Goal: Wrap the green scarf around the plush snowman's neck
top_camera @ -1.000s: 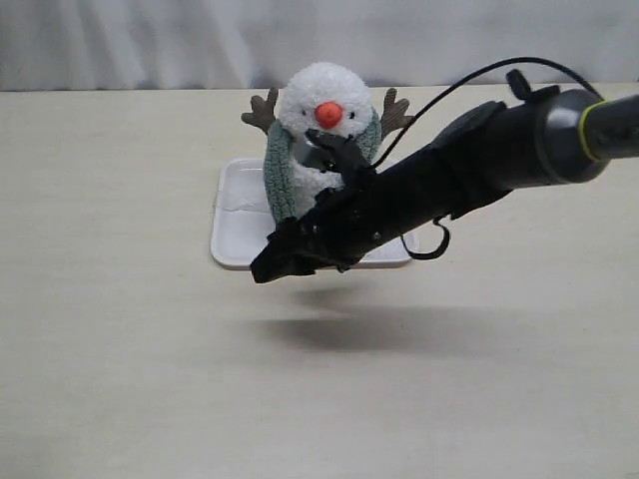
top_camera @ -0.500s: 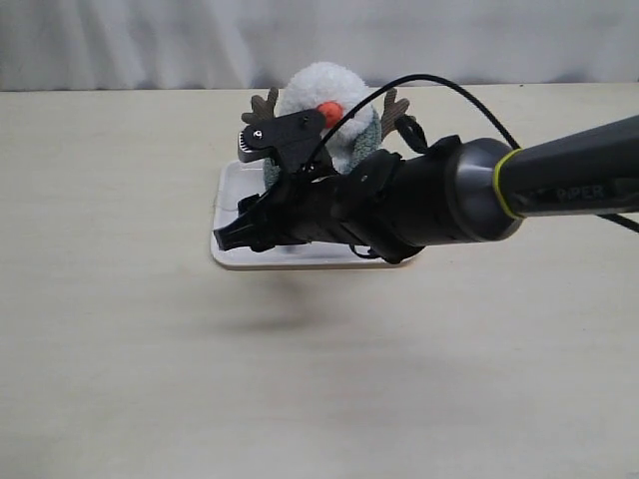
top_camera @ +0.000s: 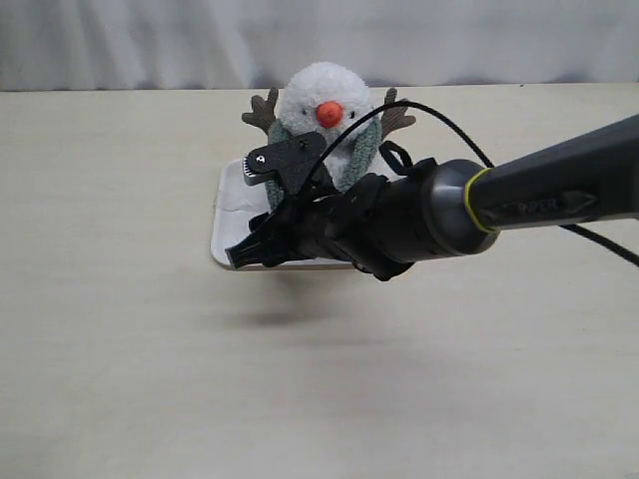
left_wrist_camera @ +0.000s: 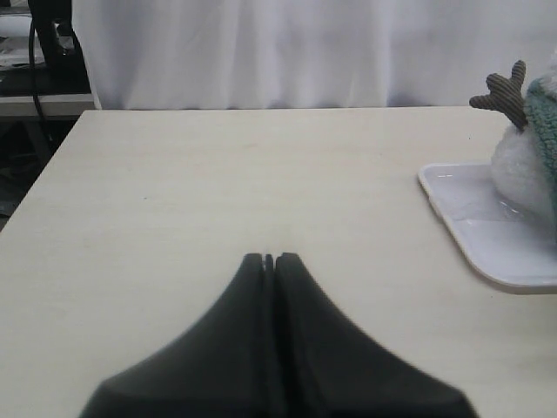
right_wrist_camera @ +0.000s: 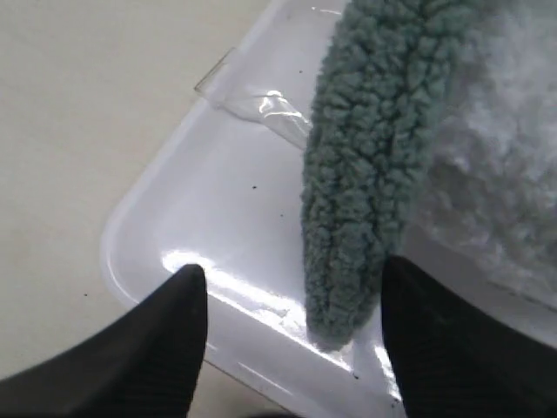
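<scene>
A: Most of the job is judged done. The long sage-green knitted scarf (top_camera: 364, 150) is seen laid round the neck of the fluffy white plush snowman with the orange cone nose (top_camera: 321, 92), which is stood upright on the shallow white plastic tray (top_camera: 226, 215).

B: What is left to be done?

A: A crossing or tucking of the ends, perhaps (the front is hidden by the black arm (top_camera: 449, 205), so it cannot be told whether the ends overlap). In the right wrist view one scarf end is seen hanging down the white belly, its tip touching the tray floor.

B: How are the grippers set?

A: The right gripper (right_wrist_camera: 287, 283) is spread wide, with that tip between its fingers (right_wrist_camera: 165, 340) and nothing gripped. The left gripper (left_wrist_camera: 269, 259) is pressed closed and empty, seen over the pale table (left_wrist_camera: 218, 174), apart from the tray.

B: And the scarf itself?

A: A nubbly, soft pile is shown, and the fabric is judged limp.
</scene>
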`<state>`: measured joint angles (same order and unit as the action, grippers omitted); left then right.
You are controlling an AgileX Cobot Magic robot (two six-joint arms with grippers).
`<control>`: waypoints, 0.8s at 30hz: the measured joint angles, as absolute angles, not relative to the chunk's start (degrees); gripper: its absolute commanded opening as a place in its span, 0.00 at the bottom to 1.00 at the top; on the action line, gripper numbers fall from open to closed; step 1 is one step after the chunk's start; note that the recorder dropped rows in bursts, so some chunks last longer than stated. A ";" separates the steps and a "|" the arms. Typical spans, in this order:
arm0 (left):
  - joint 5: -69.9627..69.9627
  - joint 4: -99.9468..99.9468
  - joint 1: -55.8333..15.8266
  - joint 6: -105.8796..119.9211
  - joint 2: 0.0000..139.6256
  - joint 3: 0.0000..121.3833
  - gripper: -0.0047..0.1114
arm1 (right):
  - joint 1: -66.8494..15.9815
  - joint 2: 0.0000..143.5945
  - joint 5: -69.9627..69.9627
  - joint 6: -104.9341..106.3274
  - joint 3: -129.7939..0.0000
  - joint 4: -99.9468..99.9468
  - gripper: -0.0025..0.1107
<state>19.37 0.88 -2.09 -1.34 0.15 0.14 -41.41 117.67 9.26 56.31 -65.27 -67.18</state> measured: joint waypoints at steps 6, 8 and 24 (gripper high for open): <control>19.37 0.88 -2.09 -1.34 0.15 0.14 0.04 | -41.41 118.19 10.29 56.41 -65.27 -67.18 0.51; 19.37 0.88 -2.09 -1.34 0.15 0.14 0.04 | -41.41 119.22 10.43 56.53 -65.54 -67.18 0.51; 19.37 0.88 -2.09 -1.34 0.15 0.14 0.04 | -41.41 121.13 9.06 58.67 -68.05 -67.18 0.06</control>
<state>19.37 0.88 -2.09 -1.34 0.15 0.14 -41.41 121.13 9.06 58.67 -68.05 -67.18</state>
